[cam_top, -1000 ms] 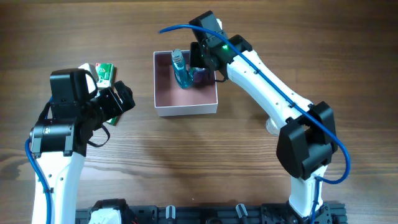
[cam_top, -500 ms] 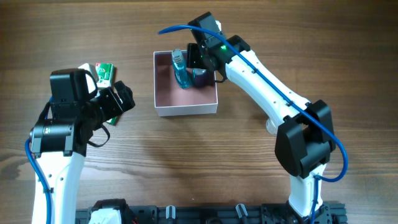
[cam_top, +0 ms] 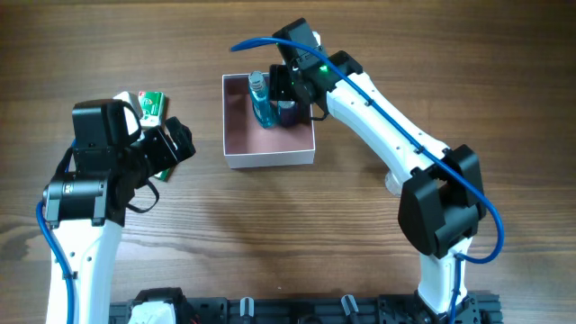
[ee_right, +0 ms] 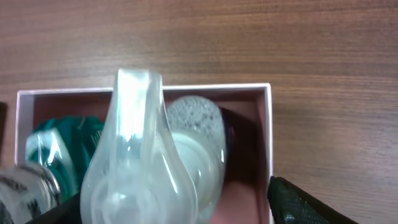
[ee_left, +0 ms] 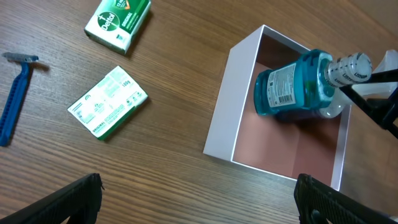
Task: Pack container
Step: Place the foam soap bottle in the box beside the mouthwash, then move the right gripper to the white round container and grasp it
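Note:
The container (cam_top: pixel 268 162), a shallow white-walled box with a pink inside, stands at mid-table, its rim also in the wrist views (ee_left: pixel 227 106) (ee_right: pixel 211 88). A blue mouthwash bottle (cam_top: pixel 262 103) (ee_left: pixel 292 87) (ee_right: pixel 56 149) lies in its far part. My right gripper (cam_top: pixel 286 97) (ee_right: pixel 174 211) hangs over the box's far right corner, jaws open around a translucent whitish plastic item (ee_right: pixel 149 162). Its right finger (ee_right: pixel 298 199) stands off that item. My left gripper (cam_top: pixel 175 144) (ee_left: pixel 202 211) is wide open over bare wood left of the box, holding nothing.
Two green soap boxes (ee_left: pixel 118 22) (ee_left: pixel 107 101) and a blue razor (ee_left: pixel 15 93) lie left of the container. One green box (cam_top: pixel 153 105) shows beside the left arm. A small white jar (cam_top: pixel 393 184) peeks out behind the right arm.
The right gripper's jaws have spread apart over the container's far right corner, letting go of the translucent item. The left arm has not moved.

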{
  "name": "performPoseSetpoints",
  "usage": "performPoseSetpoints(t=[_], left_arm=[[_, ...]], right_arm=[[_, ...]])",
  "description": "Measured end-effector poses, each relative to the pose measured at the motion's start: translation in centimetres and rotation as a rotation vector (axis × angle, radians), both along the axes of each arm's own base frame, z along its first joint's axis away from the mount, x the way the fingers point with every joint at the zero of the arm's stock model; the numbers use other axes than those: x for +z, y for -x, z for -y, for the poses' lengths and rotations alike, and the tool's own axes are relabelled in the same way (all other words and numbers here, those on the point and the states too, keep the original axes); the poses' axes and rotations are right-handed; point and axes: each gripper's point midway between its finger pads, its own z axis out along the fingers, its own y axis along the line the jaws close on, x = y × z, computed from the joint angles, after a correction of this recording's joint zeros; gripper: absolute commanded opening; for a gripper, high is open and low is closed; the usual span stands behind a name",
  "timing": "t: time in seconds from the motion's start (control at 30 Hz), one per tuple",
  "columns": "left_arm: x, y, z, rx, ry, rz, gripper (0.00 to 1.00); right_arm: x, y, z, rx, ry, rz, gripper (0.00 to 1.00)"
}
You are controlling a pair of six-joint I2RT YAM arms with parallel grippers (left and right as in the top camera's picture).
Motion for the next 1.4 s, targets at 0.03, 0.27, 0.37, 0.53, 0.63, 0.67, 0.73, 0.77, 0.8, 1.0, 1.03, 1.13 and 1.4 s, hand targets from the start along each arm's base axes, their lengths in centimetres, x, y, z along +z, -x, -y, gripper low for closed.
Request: performPoseSetpoints(t=[0.03,0.27,0.37,0.53,0.63,0.67,0.73,0.77,0.8,1.0,1.03,1.13,1.4], left_arm=[[0.0,0.0,0.0,0.000,0.000,0.000,1.00],[0.0,0.0,0.0,0.000,0.000,0.000,1.00],[0.0,0.0,0.0,0.000,0.000,0.000,1.00],[0.0,0.0,0.0,0.000,0.000,0.000,1.00],[0.0,0.0,0.0,0.000,0.000,0.000,1.00],[0.0,0.0,0.0,0.000,0.000,0.001,1.00],[0.0,0.0,0.0,0.000,0.000,0.000,1.00],[0.0,0.0,0.0,0.000,0.000,0.001,1.00],[0.0,0.0,0.0,0.000,0.000,0.000,1.00],[0.0,0.0,0.0,0.000,0.000,0.001,1.00],[0.0,0.0,0.0,0.000,0.000,0.000,1.00],[0.0,0.0,0.0,0.000,0.000,0.001,1.00],[0.0,0.0,0.0,0.000,0.000,0.000,1.00]], right_arm=[[0.2,0.2,0.1,0.009,0.006,-0.001,0.83],[7.6,2.9,3.5,0.023,0.009,0.046,0.98],[12.2,5.2,8.9,-0.125,-0.033,0.042,1.00],[15.8,8.5,20.3,-0.486,-0.074,-0.011,1.00],[14.8,10.8,25.3,-0.654,-0.057,-0.113,1.00],[14.3,11.2,26.1,-0.683,-0.053,-0.138,1.00],[12.8,12.0,27.5,-0.732,-0.042,-0.192,1.00],[12.1,12.2,27.9,-0.743,-0.039,-0.213,1.00],[11.0,12.6,28.2,-0.755,-0.032,-0.243,1.00],[4.1,14.5,27.7,-0.750,-0.020,-0.406,1.00],[3.0,14.7,27.5,-0.743,-0.025,-0.422,1.00],[0.8,15.1,27.1,-0.729,-0.037,-0.453,1.00],[-4.3,16.6,26.7,-0.713,-0.030,-0.531,1.00]])
